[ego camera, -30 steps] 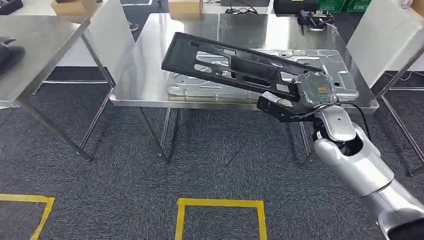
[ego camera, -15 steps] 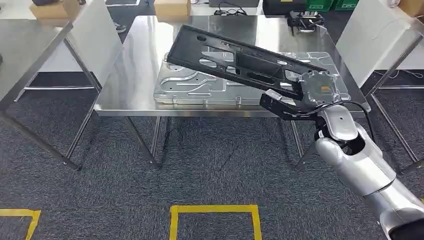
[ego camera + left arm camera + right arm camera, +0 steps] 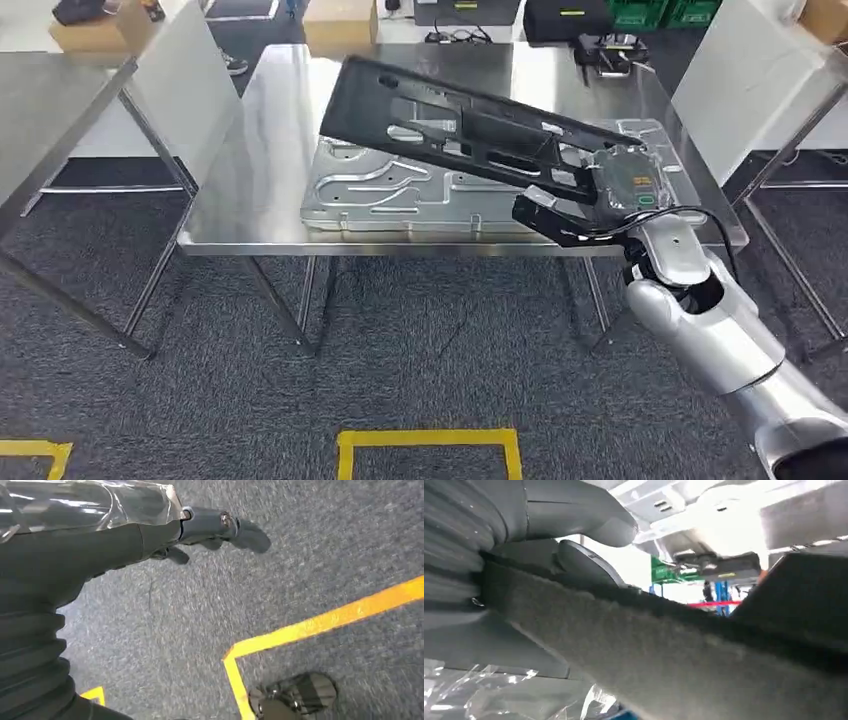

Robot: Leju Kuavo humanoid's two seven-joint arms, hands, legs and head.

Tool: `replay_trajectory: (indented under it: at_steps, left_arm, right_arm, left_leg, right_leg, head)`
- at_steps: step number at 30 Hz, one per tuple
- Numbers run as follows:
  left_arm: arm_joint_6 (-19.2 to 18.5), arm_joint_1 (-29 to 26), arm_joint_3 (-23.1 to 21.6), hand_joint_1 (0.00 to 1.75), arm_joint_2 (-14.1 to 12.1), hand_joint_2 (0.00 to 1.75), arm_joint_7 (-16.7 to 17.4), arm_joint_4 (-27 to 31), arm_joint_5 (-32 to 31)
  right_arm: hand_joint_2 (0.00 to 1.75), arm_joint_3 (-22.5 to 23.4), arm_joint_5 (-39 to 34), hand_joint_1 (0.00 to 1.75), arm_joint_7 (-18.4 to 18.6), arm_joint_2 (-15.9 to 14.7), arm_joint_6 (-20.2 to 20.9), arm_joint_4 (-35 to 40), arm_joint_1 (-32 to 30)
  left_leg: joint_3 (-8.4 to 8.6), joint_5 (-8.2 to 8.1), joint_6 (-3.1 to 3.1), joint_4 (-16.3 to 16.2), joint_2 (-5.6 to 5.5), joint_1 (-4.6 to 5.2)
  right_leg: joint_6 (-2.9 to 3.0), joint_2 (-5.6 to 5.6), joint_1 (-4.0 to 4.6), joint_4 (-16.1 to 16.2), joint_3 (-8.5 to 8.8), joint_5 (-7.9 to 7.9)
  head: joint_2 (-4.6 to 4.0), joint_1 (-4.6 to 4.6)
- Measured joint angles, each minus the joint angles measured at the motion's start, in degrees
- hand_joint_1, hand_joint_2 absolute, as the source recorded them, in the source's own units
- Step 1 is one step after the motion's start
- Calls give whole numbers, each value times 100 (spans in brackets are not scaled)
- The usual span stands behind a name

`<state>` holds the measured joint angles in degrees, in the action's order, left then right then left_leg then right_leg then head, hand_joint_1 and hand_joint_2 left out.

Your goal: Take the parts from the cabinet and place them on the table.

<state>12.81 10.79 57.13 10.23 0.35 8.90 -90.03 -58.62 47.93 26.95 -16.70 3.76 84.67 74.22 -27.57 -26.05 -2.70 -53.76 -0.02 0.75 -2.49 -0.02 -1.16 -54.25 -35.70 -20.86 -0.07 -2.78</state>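
Black panel [image 3: 470, 128] in right robot hand [image 3: 610, 190] hangs tilted above silver plate [image 3: 400, 185].

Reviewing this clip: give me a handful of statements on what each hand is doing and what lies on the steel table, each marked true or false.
1. The right hand holds a long black plastic panel by one end. True.
2. The black panel lies flat on the stainless steel table. False: it is tilted, held above the table.
3. A silver stamped metal sheet lies on the table beneath the panel. True.
4. The left hand grips a part. False: it holds nothing, above grey carpet.
5. Yellow tape marks the carpet. True.
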Motion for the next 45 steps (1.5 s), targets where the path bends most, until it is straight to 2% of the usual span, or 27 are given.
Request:
replay_trajectory:
  at_steps: [2,4,6,7,8,9,11,12,13,14,17,18,19,21,22,23,24,27,28,29,32,34,37,42,43,44,45]
  left_arm:
    - [0,7,-2,0,0,175,0,0,0]
    - [-7,25,-4,0,2,175,-4,0,0]
    - [-15,12,-7,0,2,175,-4,0,0]
    - [-15,8,-9,0,11,175,-4,0,0]
    - [-15,8,-9,0,15,175,-7,0,2]
    - [-15,10,-9,0,22,175,-7,0,7]
    - [-13,13,-9,0,31,175,-11,0,53]
    - [-11,8,-9,0,31,175,-11,0,63]
    - [-9,22,-9,0,41,175,-11,0,66]
    - [-7,21,-9,0,61,175,-11,-2,70]
    - [4,18,-7,0,92,175,-11,0,87]
    - [11,27,-7,0,92,175,-11,0,83]
    - [13,47,-7,0,94,175,-11,0,76]
    - [11,47,-9,0,125,175,-11,0,68]
    - [11,36,-7,0,129,175,-11,-2,70]
    - [11,21,-7,0,140,175,-11,-2,70]
    - [11,13,-7,0,142,175,-11,-2,70]
    - [22,23,-7,0,151,175,-11,-2,70]
    - [26,31,-7,0,146,175,-11,-2,70]
    - [37,45,-7,0,146,175,-11,-2,68]
    - [42,53,-7,0,146,175,-11,-2,68]
    - [44,78,-7,0,149,175,-11,-2,68]
    - [44,62,-7,0,151,175,-11,-2,68]
    - [44,59,-7,0,151,175,-11,-2,68]
    - [44,56,-7,0,151,175,-11,-2,68]
    - [44,57,-7,0,151,175,-11,-2,68]
    - [48,49,-7,0,142,175,-11,-2,68]
  right_arm:
    - [175,0,22,175,-18,37,0,0,9]
    - [175,-15,46,175,-74,81,2,-2,19]
    - [175,-55,48,175,-155,175,-4,-20,0]
    - [175,-74,50,175,-214,230,-18,-44,-21]
    - [175,-96,52,175,-284,282,-26,-85,-39]
    - [175,-129,61,175,-354,354,-31,-140,-49]
    - [175,-179,109,175,-448,492,-37,-234,-50]
    - [175,-203,118,175,-466,509,-64,-289,-47]
    - [175,-225,123,175,-481,573,-83,-332,-44]
    - [175,-232,120,175,-487,597,-87,-352,-33]
    - [175,-238,116,175,-492,656,-96,-415,-27]
    - [175,-238,105,175,-485,660,-103,-446,-8]
    - [175,-238,76,175,-470,660,-123,-474,27]
    - [175,-236,15,175,-437,651,-149,-551,52]
    - [175,-234,-9,175,-424,643,-155,-584,53]
    - [175,-234,-13,175,-422,636,-155,-610,57]
    - [175,-234,-26,175,-415,629,-155,-641,69]
    - [175,-234,-63,175,-409,601,-162,-717,134]
    - [175,-227,-68,175,-409,590,-179,-734,156]
    - [175,-229,-72,175,-409,610,-181,-752,186]
    - [175,-223,-66,175,-409,621,-203,-782,201]
    - [175,-223,-59,175,-407,619,-205,-809,221]
    - [175,-223,-61,175,-411,629,-205,-831,204]
    - [175,-223,-61,175,-409,629,-205,-837,197]
    - [175,-225,-61,175,-409,629,-205,-846,186]
    - [175,-225,-63,175,-409,632,-205,-857,182]
    - [175,-225,-74,175,-398,614,-203,-883,205]
  left_leg:
    - [-50,-67,45,-143,-3,-19]
    - [-531,-304,120,-973,-5,-50]
    - [-1114,-650,156,-1833,-7,-62]
    - [-1293,-663,155,-1985,-6,-62]
    - [-1336,-534,142,-1862,-6,-61]
    - [-1252,-239,108,-1467,-7,-55]
    - [-953,533,-12,-411,-8,-18]
    - [-931,777,-82,-54,-8,12]
    - [-877,619,-86,29,-5,45]
    - [-814,685,-98,31,5,38]
    - [-679,641,-130,74,-9,5]
    - [-641,608,-173,74,-12,1]
    - [-609,585,-207,74,-12,0]
    - [-543,509,-220,73,-23,0]
    - [-489,467,-214,73,-28,-2]
    - [-426,416,-202,72,-32,-11]
    - [-356,364,-182,70,-38,-20]
    - [-175,162,-53,36,-55,-29]
    - [-161,91,-52,-47,-56,-26]
    - [-206,26,-30,-27,-35,-12]
    - [-123,-65,49,-110,-27,-49]
    - [-448,-258,118,-734,-25,-59]
    - [-1243,-737,140,-1949,-25,-67]
    - [-1308,-744,130,-1981,-26,-65]
    - [-1342,-672,95,-1867,-26,-45]
    - [-1227,-344,-3,-1348,-26,-15]
    - [-883,647,-310,-24,-98,217]
  right_leg:
    - [66,9,-30,9,87,-37]
    - [133,28,-26,8,116,-88]
    - [139,73,-12,6,153,-153]
    - [139,90,-6,5,196,-191]
    - [138,98,0,5,259,-237]
    - [136,104,16,5,348,-295]
    - [132,107,38,15,505,-405]
    - [110,94,37,16,541,-442]
    - [73,130,48,32,552,-474]
    - [40,132,48,41,543,-509]
    - [-18,93,35,-110,569,-577]
    - [-40,66,39,-419,431,-597]
    - [-71,64,37,-872,169,-699]
    - [-117,63,33,-1737,-425,-1070]
    - [-131,60,28,-1909,-610,-1191]
    - [-137,57,25,-1840,-661,-1155]
    - [-148,51,15,-1563,-614,-980]
    - [-222,-10,-53,-95,-151,123]
    - [-117,-59,-42,-43,-156,-23]
    - [-90,-70,-35,-70,-138,59]
    - [49,-22,-45,-106,-98,-2]
    - [116,-1,-42,-106,-58,-43]
    - [160,39,-5,-106,33,-147]
    - [164,45,3,-106,58,-168]
    - [168,58,28,-106,120,-213]
    - [173,64,77,-105,222,-284]
    - [178,122,150,-81,400,-413]
  head:
    - [0,0]
    - [0,0]
    - [0,0]
    - [0,0]
    - [0,-2]
    - [0,0]
    - [0,0]
    - [-2,0]
    - [-2,2]
    - [0,2]
    - [0,2]
    - [0,2]
    - [0,4]
    - [0,4]
    - [0,4]
    - [0,4]
    - [0,2]
    - [0,4]
    - [0,0]
    - [0,-4]
    - [0,-2]
    - [0,0]
    - [0,0]
    - [0,0]
    - [0,0]
    - [0,0]
    - [0,0]
